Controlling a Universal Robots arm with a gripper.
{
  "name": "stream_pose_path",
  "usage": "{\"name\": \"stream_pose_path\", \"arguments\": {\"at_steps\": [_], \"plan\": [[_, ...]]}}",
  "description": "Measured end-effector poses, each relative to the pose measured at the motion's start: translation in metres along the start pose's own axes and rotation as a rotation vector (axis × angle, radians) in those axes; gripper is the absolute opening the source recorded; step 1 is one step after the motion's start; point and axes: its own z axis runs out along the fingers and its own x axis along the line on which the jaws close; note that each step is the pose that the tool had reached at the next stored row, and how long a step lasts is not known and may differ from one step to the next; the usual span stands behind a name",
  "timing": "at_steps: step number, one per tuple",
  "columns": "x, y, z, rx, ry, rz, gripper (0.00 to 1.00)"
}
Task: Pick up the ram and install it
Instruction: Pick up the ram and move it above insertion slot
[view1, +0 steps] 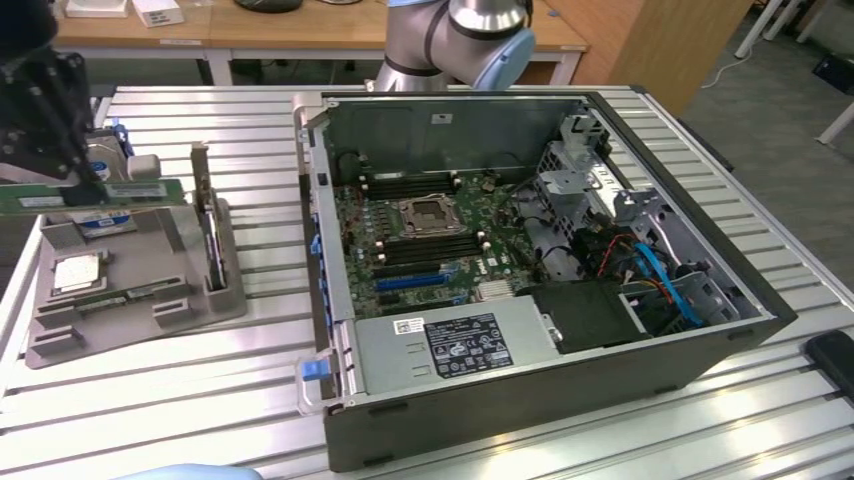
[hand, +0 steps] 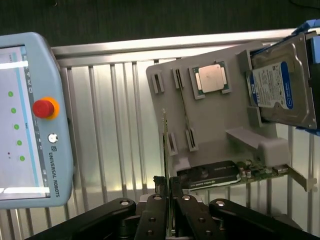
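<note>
The ram (view1: 134, 192) is a long green stick held level above the grey parts tray (view1: 187, 305), at the exterior view's left. My gripper (view1: 74, 185) is shut on it from above. In the wrist view the ram (hand: 165, 145) appears edge-on as a thin line running out from between the black fingers (hand: 159, 186) of the gripper (hand: 167, 187), hanging over the tray (hand: 215, 120). The open computer case (view1: 747, 300) lies to the exterior view's right, and its motherboard (view1: 414, 245) with long memory slots faces up.
The tray carries a silver CPU chip (hand: 212, 79), a blue-labelled hard drive (hand: 280, 85), a graphics card (hand: 220, 174) and a second thin stick (hand: 184, 107) in its slots. A teach pendant (hand: 30, 120) lies beside the tray on the slatted metal table (view1: 160, 400). The arm's base (view1: 454, 40) stands behind the case.
</note>
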Motion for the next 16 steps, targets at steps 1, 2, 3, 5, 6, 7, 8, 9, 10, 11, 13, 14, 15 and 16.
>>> {"name": "stream_pose_path", "arguments": {"at_steps": [1, 2, 3, 5, 6, 7, 8, 9, 10, 11, 13, 14, 15, 16], "plan": [[0.0, -0.0039, 0.0002, -0.0001, -0.0001, 0.0, 0.13], [-0.001, -0.0079, 0.0002, -0.0003, -0.0002, 0.0, 0.13], [-0.001, -0.0119, 0.0005, -0.0002, -0.0005, 0.0, 0.13], [-0.002, -0.0202, 0.0009, -0.0002, -0.001, 0.0, 0.13], [-0.002, -0.0244, 0.0011, -0.0003, -0.0011, 0.0, 0.13], [-0.003, -0.0284, 0.0013, -0.0003, -0.0014, 0.0, 0.13], [-0.003, -0.0324, 0.0015, -0.0002, -0.0016, 0.0, 0.13], [-0.003, -0.0365, 0.0017, -0.0003, -0.0018, 0.0, 0.13], [-0.004, -0.0404, 0.0018, -0.0004, -0.002, 0.0, 0.13], [-0.004, -0.0444, 0.002, -0.0004, -0.0022, 0.0, 0.13], [-0.005, -0.0527, 0.0024, -0.0004, -0.0028, 0.0, 0.13], [-0.005, -0.0567, 0.0026, -0.0004, -0.003, 0.0, 0.13], [-0.006, -0.0607, 0.0028, -0.0006, -0.0032, 0.0, 0.13], [-0.006, -0.0647, 0.003, -0.0005, -0.0036, 0.0, 0.13]]}}
